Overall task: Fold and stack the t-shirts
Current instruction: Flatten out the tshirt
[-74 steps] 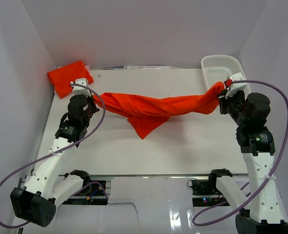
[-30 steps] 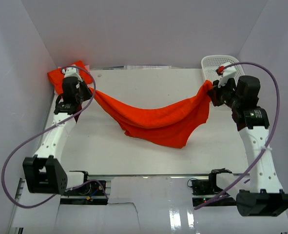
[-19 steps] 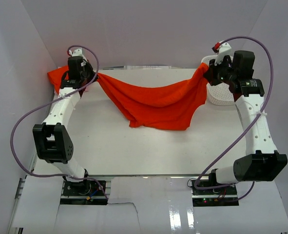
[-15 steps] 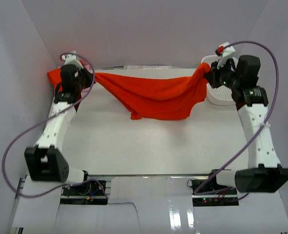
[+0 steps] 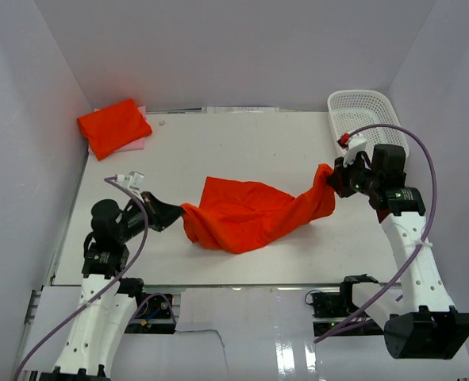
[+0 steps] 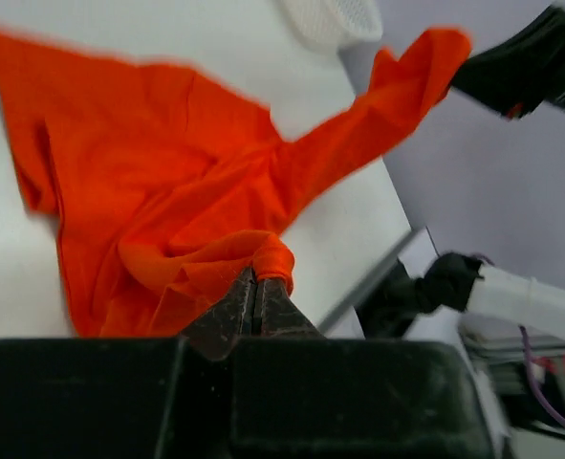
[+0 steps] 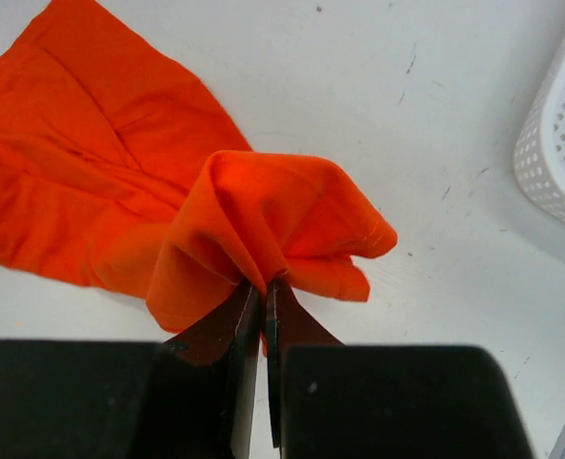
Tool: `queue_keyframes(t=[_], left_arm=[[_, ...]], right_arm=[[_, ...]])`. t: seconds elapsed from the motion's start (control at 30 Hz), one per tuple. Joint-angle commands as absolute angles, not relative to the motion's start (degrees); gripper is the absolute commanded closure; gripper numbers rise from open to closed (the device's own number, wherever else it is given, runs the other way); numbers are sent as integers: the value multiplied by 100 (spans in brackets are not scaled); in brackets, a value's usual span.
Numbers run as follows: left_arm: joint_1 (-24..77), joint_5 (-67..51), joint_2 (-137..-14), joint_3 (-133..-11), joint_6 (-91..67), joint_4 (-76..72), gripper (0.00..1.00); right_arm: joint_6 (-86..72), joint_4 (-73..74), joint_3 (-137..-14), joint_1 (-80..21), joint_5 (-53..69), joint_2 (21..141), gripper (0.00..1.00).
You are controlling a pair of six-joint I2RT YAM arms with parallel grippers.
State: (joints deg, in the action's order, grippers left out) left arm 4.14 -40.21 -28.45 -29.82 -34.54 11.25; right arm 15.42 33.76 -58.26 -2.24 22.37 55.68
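**Both grippers pinching one rumpled shirt: slip and bad-spread risk**

We see the left gripper (image 5: 173, 213) clenched on a bunched edge of the loose t-shirt (image 5: 246, 218), raised over the near-left part of the worktop (image 5: 242, 143). The right gripper (image 5: 332, 181) is clamped on another bunch at the shirt's right end, raised off the surface. Between them the shirt sags and lies rumpled on the middle of the worktop. A folded t-shirt (image 5: 113, 127) sits in the far-left corner, well apart.

Risks, as we judge them:
- **Slip:** both pinches are small wads right at the fingertips, so a sharp pull could drag the fabric out of one side.
- **Bad spread:** the wads likely catch more than one layer. If so, the shirt won't open flat and any fold goes lopsided.
- **Drag:** the part resting on the worktop may bunch further once the arms move.
- **Snag:** the basket (image 5: 361, 111) is near the right gripper, and a swing that way could catch cloth on the mesh.
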Motion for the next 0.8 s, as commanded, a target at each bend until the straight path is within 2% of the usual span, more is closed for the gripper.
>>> queue_keyframes(t=[0.0, 0.1, 0.13, 0.3, 0.33, 0.4, 0.43, 0.57, 0.77], left_arm=[[571, -5186, -3233, -2365, -4233, 1950, 100], [738, -5230, -3357, -2172, -4491, 2380, 99], [808, -5012, -3462, -2232, -4335, 2939, 97], [1168, -5255, -3876, -2417, -3876, 3892, 75], [1308, -5299, -3919, -2504, -3806, 4146, 60], [1388, -5204, -4034, -2662, -3517, 4428, 40], [1389, -5090, -4069, -2889, -3420, 4734, 15], [1380, -4098, -4271, -3609, -3208, 5124, 6], [1389, -2322, -4569, -4814, -3481, 5036, 6]], right_arm=[[1564, 3480, -6161, -193, 2250, 5695, 92], [1600, 3577, -6363, -202, 2189, 5906, 92], [1617, 3621, -6415, -193, 2188, 6019, 92], [1635, 3621, -6530, -193, 2057, 6214, 92], [1635, 3621, -6548, -193, 2039, 6275, 92], [1626, 3621, -6609, -193, 2013, 6328, 92], [1635, 3630, -6627, -193, 2021, 6372, 92], [1635, 3621, -6645, -193, 1978, 6381, 92], [1661, 3586, -6601, -193, 1960, 6328, 92]])
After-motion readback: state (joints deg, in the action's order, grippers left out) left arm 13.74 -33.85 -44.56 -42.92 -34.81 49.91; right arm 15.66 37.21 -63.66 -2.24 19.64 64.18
